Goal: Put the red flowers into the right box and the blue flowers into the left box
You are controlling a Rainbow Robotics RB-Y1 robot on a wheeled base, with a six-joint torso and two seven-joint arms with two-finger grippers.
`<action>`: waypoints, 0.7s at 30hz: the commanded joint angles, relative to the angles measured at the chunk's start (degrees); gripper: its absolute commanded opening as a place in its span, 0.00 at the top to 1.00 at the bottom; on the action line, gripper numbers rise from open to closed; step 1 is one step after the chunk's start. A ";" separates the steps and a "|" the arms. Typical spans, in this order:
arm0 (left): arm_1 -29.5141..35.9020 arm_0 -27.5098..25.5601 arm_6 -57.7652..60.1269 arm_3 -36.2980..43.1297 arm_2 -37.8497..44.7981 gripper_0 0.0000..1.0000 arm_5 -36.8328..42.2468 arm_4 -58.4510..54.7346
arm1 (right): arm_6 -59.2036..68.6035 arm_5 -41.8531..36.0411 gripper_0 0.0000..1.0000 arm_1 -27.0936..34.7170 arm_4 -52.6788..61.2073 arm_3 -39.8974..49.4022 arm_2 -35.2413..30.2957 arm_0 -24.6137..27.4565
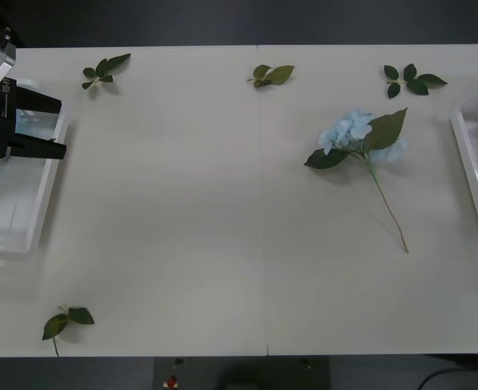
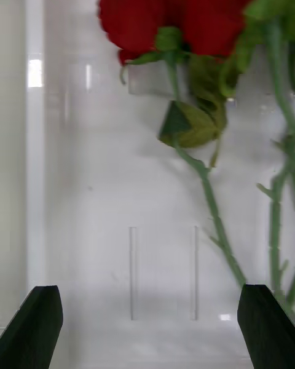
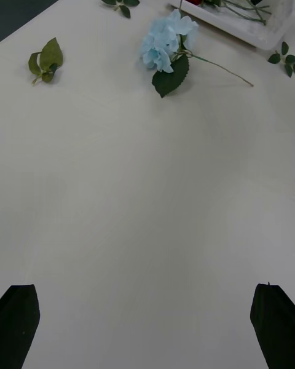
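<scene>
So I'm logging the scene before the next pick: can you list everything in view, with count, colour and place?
blue flowers: at least two, one in the left box and one, pale blue head with green leaves, lying on the table right of centre, stem pointing toward the robot.
red flowers: at least two red blooms with green stems, inside the right box.
right box: one, translucent white, right table edge.
left box: one, translucent white, left table edge.
leaf sprigs: five, green, scattered along the table's edges.
table: one, off-white.
left gripper: black fingers, open, over the left box.
right gripper: black fingers, open, above the right box's floor.
</scene>
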State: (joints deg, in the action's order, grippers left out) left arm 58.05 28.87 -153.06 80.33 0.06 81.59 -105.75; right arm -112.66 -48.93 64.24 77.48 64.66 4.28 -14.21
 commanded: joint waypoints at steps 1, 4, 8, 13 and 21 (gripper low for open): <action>1.89 -0.39 -1.94 0.79 1.17 0.00 -0.21 0.01 | 12.29 -4.33 0.17 1.07 -5.50 11.28 -0.33 -0.64; 1.89 -0.39 -1.94 0.79 1.17 0.00 -0.21 0.01 | 19.58 -8.11 0.17 0.89 -10.07 18.31 -0.24 -0.64; 1.89 -0.39 -1.94 0.79 1.17 0.00 -0.21 0.01 | 29.78 -13.39 0.17 0.45 -15.43 27.80 -0.24 -0.73; 1.89 -0.39 -1.94 0.79 1.17 0.00 -0.21 0.01 | 40.06 -19.45 0.17 -1.31 -24.92 39.05 1.52 -1.00; 1.89 -0.39 -1.94 0.79 1.17 0.00 -0.21 0.01 | 50.52 -23.32 0.17 -6.93 -38.10 46.52 9.34 -4.51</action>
State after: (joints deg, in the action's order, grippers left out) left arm 58.05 28.87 -153.06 80.34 0.06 81.60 -105.75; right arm -63.98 -72.29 58.96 41.49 110.08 11.45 -15.76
